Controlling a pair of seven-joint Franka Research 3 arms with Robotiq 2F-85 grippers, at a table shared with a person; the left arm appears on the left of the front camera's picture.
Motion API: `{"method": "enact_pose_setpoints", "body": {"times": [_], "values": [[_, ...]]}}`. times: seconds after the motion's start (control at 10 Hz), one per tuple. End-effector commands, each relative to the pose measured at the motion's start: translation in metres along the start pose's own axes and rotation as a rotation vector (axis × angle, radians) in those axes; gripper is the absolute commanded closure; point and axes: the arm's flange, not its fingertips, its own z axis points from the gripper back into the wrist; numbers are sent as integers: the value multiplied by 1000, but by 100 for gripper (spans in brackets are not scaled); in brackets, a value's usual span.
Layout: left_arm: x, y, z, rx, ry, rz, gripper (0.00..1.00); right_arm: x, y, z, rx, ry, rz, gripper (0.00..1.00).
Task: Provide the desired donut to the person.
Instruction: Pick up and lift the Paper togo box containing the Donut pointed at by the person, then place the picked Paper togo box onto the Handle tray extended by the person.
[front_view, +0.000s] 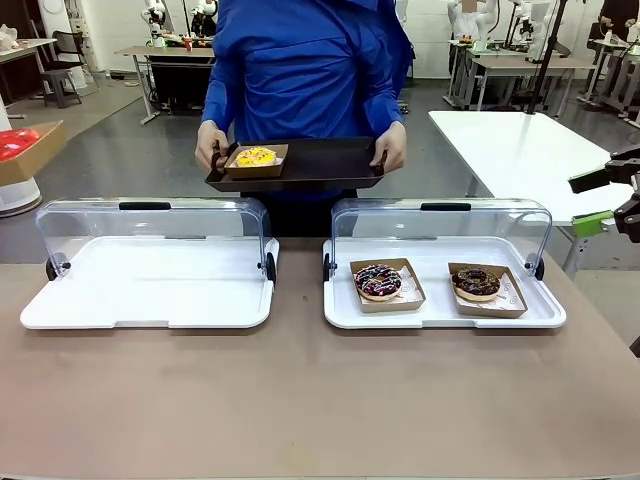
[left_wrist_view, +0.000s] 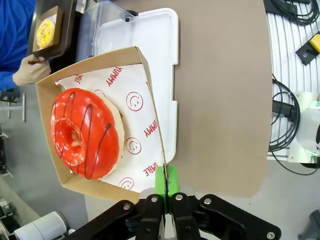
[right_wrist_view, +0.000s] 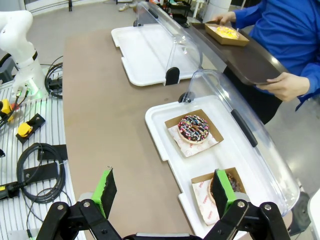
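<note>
1. Front view: you see the person in a blue jacket at the far side, both hands holding a dark tray level. On its left end sits a yellow donut in a cardboard boat. Two white display cases lie on the table with their clear lids swung back. The right case holds a sprinkled chocolate donut and beside it a plain chocolate donut, each in its own boat. The right gripper hangs at the picture's right edge, off the table, with its green pads spread apart.
2. Left wrist view: your left gripper has its pads pressed together, pinching the side wall of a cardboard boat. In that boat lies the red donut with dark stripes, held above the left case. The person's hand grips the dark tray farther off.
3. Right wrist view: the right gripper's fingers stand wide open with nothing between them. They are off beyond the right end of the right case, and one pad partly covers the plain chocolate donut.
</note>
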Motion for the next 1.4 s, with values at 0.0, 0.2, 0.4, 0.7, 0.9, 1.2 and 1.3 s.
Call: {"method": "enact_pose_setpoints", "body": {"times": [0.0, 0.2, 0.4, 0.7, 0.9, 1.2, 1.3], "values": [[0, -4, 2, -1, 12, 11, 100, 0, -3, -2, 11, -30, 8, 0], [0, -4, 2, -1, 12, 11, 100, 0, -3, -2, 11, -30, 8, 0], [0, -4, 2, -1, 12, 11, 100, 0, -3, -2, 11, -30, 8, 0], [0, -4, 2, -1, 12, 11, 100, 0, -3, -2, 11, -30, 8, 0], [0, -4, 2, -1, 12, 11, 100, 0, -3, -2, 11, -30, 8, 0], [0, -4, 2, -1, 12, 11, 100, 0, -3, -2, 11, -30, 8, 0], [0, -4, 2, -1, 12, 11, 100, 0, -3, -2, 11, -30, 8, 0]]}}
